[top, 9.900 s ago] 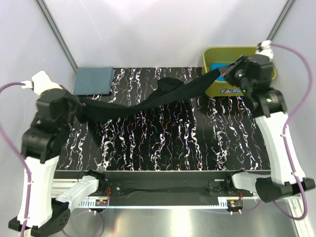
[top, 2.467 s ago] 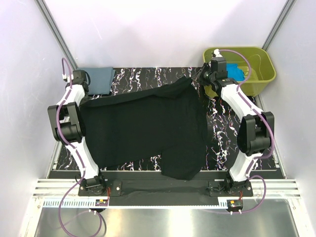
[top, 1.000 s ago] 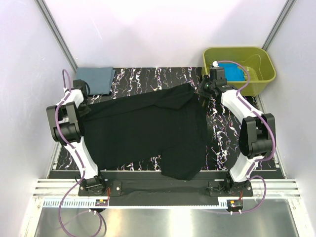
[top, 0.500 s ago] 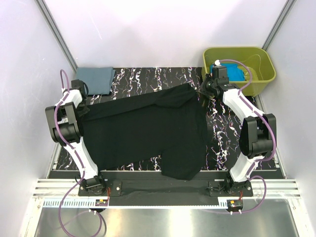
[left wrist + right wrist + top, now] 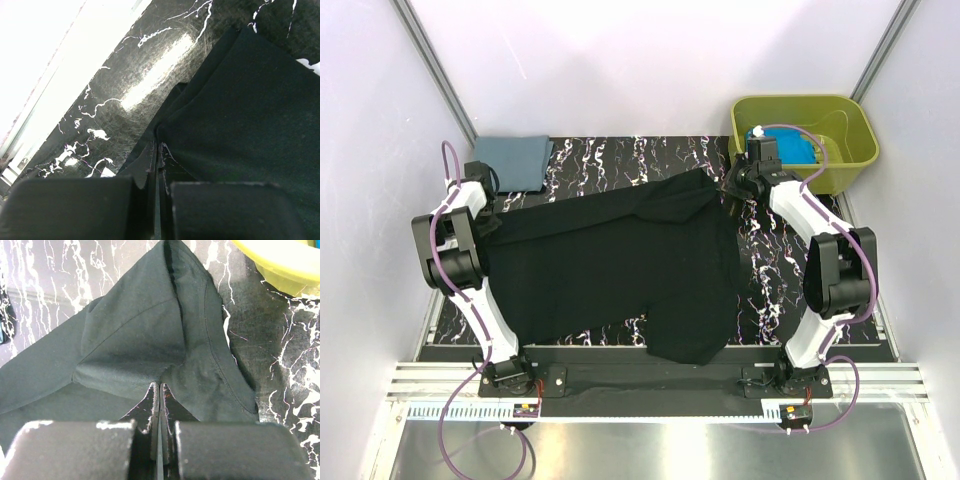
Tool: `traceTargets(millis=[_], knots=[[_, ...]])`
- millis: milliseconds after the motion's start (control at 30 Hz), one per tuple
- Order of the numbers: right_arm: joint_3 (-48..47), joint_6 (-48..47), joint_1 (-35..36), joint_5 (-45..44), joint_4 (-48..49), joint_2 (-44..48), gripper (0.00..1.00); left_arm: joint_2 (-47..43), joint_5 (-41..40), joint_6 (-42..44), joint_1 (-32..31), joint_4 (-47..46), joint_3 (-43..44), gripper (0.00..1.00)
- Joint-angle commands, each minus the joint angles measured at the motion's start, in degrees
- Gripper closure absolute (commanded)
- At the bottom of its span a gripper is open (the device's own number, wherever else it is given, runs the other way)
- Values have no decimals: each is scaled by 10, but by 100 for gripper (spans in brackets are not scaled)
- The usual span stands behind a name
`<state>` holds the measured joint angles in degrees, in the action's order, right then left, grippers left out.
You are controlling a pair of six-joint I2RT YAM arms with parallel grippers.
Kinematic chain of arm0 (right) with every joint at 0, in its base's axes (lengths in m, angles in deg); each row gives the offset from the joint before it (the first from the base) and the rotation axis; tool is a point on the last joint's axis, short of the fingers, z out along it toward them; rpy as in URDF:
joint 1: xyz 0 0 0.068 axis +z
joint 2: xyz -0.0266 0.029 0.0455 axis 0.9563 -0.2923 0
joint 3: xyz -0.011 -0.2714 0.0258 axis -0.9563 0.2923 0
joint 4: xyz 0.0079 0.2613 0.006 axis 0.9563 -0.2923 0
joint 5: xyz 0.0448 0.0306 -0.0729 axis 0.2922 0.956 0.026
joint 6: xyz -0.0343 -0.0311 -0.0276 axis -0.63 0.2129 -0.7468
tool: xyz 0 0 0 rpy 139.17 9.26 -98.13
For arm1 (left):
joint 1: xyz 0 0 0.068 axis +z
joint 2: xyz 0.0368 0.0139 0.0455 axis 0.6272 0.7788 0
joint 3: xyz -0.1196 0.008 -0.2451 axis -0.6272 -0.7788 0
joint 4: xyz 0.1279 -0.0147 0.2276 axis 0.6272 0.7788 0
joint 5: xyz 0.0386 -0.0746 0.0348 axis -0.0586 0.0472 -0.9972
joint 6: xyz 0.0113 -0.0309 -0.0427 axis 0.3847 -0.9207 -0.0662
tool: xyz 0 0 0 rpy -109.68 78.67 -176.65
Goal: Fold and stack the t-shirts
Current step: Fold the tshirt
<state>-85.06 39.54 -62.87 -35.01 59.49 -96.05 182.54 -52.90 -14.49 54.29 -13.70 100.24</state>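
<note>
Lowered since earlier, the black t-shirt [image 5: 620, 260] lies spread on the surface [image 5: 620, 155]. Slate t-shirt [image 5: 512, 160] sits folded at the far-left corner — left fingers [image 5: 145, 172] closed on the black one's left end, right fingers [image 5: 147, 405] closed on its right; turquoise t-shirt [image 5: 798, 150] in the olive tub [image 5: 855, 150] by the far-right corner.

Two arms, same build. Left arm [image 5: 448, 250] and right arm [image 5: 835, 270]: white shell links between black rounded joint housings. A thin purple cable [image 5: 443, 165] runs along each, looping free at the wrist and at the base. Black base mounts [image 5: 505, 372] are bolted to a black crossbar. Wrist views: fingers [image 5: 75, 207] matte black, blocky, with pale scuffs along the inner edges.
</note>
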Motion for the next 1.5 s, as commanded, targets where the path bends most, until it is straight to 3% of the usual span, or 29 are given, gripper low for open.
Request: traceTargets(millis=[0,700,1467], knots=[[-11,-14,2,-9,0,-5,100,-27,1,-13,5,8,-6,100],[-52,-16,9,-41,-57,6,100,-36,3,-31,8,15,-24,100],[44,24,31,-77,-61,57,100,-16,0,-25,15,12,-26,100]])
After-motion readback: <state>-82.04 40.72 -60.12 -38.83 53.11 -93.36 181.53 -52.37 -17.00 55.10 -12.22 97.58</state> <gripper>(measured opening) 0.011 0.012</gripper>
